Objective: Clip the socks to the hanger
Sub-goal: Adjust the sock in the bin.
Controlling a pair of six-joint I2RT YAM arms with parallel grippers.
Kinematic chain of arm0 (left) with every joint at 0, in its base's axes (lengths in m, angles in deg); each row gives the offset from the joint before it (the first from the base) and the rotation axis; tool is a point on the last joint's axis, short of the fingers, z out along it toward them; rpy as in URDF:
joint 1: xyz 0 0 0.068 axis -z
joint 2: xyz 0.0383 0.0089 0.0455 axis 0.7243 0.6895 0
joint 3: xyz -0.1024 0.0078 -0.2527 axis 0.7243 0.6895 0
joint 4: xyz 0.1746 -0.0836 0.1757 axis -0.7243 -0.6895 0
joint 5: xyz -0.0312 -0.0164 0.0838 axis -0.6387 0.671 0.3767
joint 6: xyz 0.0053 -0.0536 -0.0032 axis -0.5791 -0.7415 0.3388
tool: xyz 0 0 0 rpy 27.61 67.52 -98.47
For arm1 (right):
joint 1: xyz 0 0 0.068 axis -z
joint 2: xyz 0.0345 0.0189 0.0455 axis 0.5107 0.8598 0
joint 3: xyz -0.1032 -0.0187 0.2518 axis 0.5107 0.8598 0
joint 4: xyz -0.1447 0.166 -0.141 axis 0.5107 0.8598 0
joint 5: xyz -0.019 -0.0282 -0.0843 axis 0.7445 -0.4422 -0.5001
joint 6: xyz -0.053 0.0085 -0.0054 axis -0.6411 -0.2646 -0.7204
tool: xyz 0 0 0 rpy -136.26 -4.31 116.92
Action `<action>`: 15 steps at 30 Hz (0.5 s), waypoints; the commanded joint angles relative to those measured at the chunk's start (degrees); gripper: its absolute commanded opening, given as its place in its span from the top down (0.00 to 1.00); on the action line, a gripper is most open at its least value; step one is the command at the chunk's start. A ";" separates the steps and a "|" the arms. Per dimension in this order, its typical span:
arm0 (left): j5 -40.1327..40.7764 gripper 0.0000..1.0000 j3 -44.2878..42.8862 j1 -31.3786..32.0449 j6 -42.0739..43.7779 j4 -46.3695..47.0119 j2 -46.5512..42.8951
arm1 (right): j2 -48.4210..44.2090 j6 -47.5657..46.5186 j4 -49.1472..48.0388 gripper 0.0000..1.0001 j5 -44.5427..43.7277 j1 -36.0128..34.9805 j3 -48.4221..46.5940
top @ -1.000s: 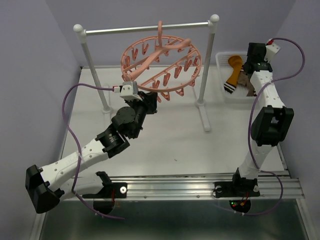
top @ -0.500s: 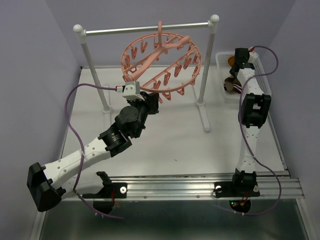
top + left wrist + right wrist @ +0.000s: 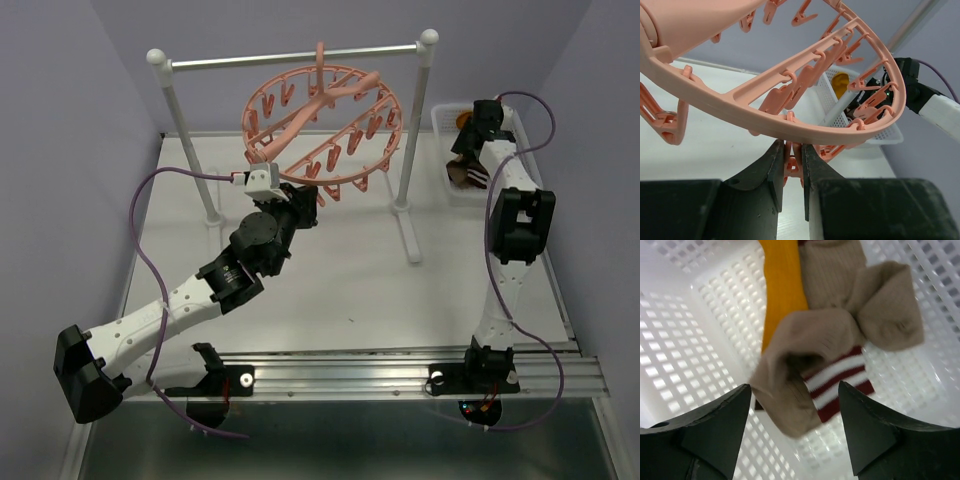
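The salmon-pink ring hanger (image 3: 320, 120) hangs by its hook from the rail. My left gripper (image 3: 303, 203) reaches up under its near rim. In the left wrist view the left gripper (image 3: 792, 156) is shut on one dangling pink clip (image 3: 791, 162) just below the ring (image 3: 790, 132). The socks (image 3: 812, 335) lie bunched in a white basket: brown fabric, a dark-red and white striped cuff (image 3: 837, 382) and a mustard-orange part (image 3: 782, 285). My right gripper (image 3: 795, 390) hangs open just above them, a finger on each side of the brown bundle, not touching. In the top view the right gripper (image 3: 468, 148) sits over the socks (image 3: 468, 174).
The metal rail (image 3: 295, 56) on white posts (image 3: 405, 150) stands across the back of the table. The white perforated basket (image 3: 441, 122) sits at the back right, beside the right post. A purple cable (image 3: 140, 250) loops off the left arm.
The right arm has swung in over the basket and lowered toward the socks, and its jaws have gone from shut to wide open. The left gripper has kept its hold on the clip.
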 commanded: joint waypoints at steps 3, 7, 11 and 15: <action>1.31 1.00 0.73 -0.37 -0.25 2.62 -1.67 | -11.27 -1.12 0.23 0.20 6.00 2.84 8.11; 0.78 1.00 0.82 -0.37 -0.42 2.53 -1.67 | -12.77 -0.68 0.40 0.21 12.51 4.69 9.96; 0.96 1.00 1.08 -0.37 -0.68 2.53 -1.85 | -11.37 0.20 4.69 0.30 11.38 6.53 8.21; 1.22 1.00 1.17 -0.37 -0.95 2.53 -2.11 | -7.25 0.20 6.38 0.36 13.22 7.77 5.84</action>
